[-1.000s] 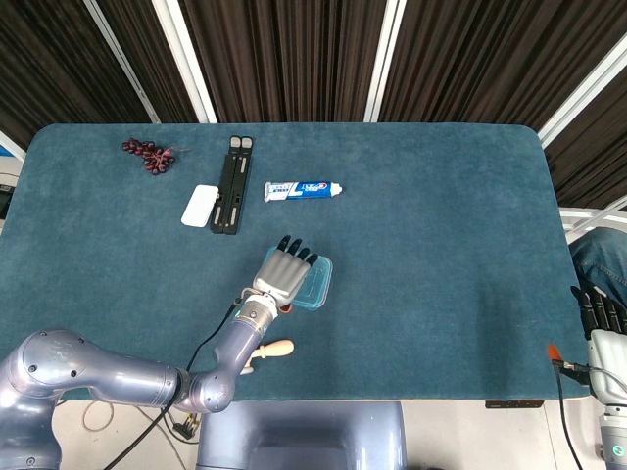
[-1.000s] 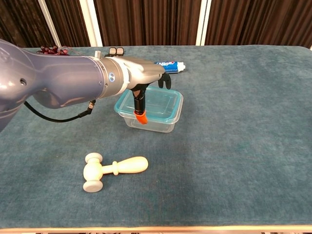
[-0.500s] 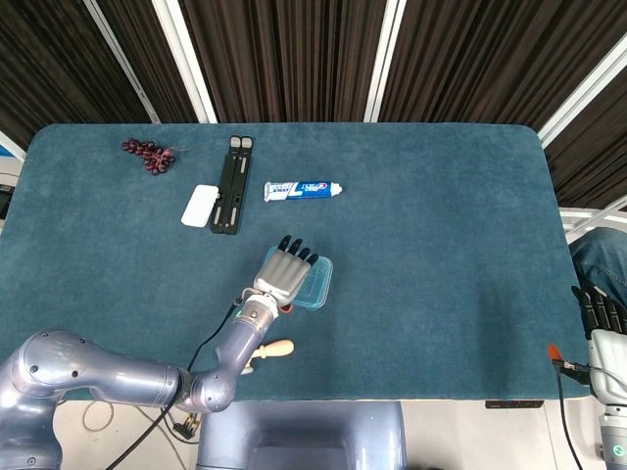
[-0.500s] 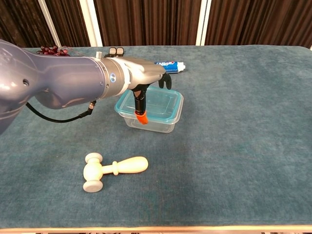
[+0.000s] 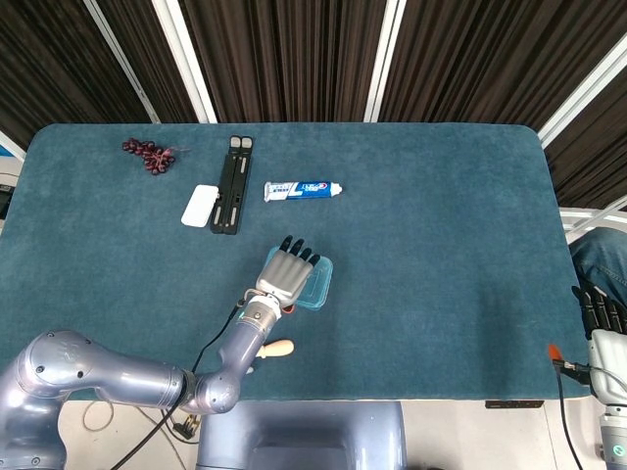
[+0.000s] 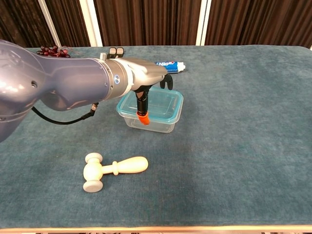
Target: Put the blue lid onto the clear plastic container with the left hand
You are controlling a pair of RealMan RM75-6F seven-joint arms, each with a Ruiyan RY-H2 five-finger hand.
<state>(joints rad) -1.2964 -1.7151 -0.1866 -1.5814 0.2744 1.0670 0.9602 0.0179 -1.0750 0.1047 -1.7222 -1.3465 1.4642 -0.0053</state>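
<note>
The blue lid lies on the clear plastic container near the table's front middle; its rim looks level in the chest view. My left hand lies flat over the lid's left half with fingers stretched out. In the chest view the left hand hovers just over the lid, thumb hanging down in front of the container's near wall. Whether the palm touches the lid is hidden. My right hand stays at the table's far right front edge, holding nothing.
A wooden mallet lies in front of the container. Behind it are a toothpaste tube, a black folding stand, a white pad and dark grapes.
My left hand and arm have shifted slightly to the right over the lid. The lid's left edge has settled a little on the container. The right hand has not moved.
</note>
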